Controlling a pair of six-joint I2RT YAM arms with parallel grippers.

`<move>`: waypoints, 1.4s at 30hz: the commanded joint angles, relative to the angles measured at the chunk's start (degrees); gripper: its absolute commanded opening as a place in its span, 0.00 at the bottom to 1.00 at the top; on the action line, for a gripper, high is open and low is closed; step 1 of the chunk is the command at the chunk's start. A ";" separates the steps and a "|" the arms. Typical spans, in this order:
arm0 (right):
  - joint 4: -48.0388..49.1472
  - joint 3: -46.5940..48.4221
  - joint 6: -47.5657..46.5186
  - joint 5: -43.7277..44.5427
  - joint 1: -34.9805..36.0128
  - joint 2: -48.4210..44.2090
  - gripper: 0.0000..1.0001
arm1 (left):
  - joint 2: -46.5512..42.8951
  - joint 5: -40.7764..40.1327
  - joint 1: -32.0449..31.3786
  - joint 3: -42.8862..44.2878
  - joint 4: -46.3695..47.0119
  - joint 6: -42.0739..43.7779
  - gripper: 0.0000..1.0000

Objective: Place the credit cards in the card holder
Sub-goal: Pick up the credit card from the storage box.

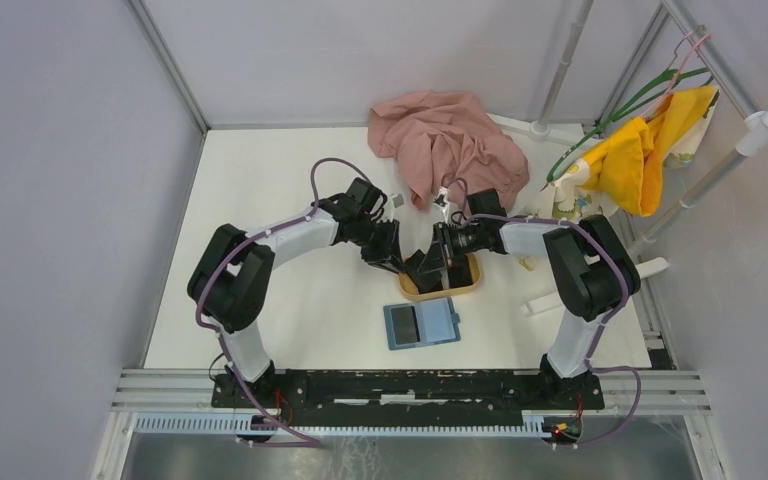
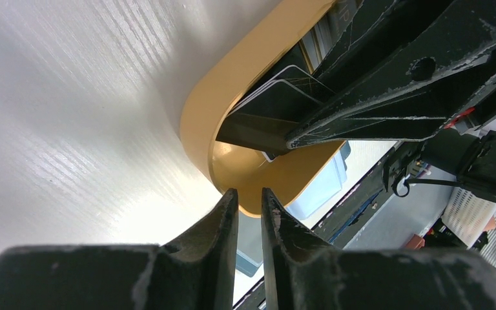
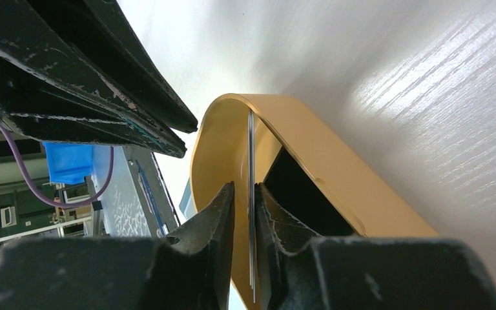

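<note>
While it stands edge-on over the tan tray (image 3: 336, 174), credit card (image 3: 251, 148): thin, stiff, light, slick; pinch flat faces; right gripper (image 3: 244, 187) straddles it, grip uncertain; left gripper (image 2: 248, 192) ajar, empty; card holder (image 1: 421, 323) lies nearer

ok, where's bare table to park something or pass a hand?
Free: back-left table, between the left wall and pink cloth; near strip left of the card holder. Crowded: centre, left gripper and right gripper over the tray.
</note>
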 commanded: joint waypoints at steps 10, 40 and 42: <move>2.16 -0.02 0.59 -2.96 -1.35 -0.90 0.27 | 0.11 1.85 -0.23 2.03 1.61 -0.73 0.26; 1.67 -0.11 0.28 -1.79 -4.17 -2.52 0.00 | 0.06 2.39 -0.27 1.97 1.77 -0.73 0.26; 0.80 0.12 -0.68 -0.74 -4.48 -3.19 0.00 | -0.04 2.43 -0.26 1.88 1.89 -0.73 0.26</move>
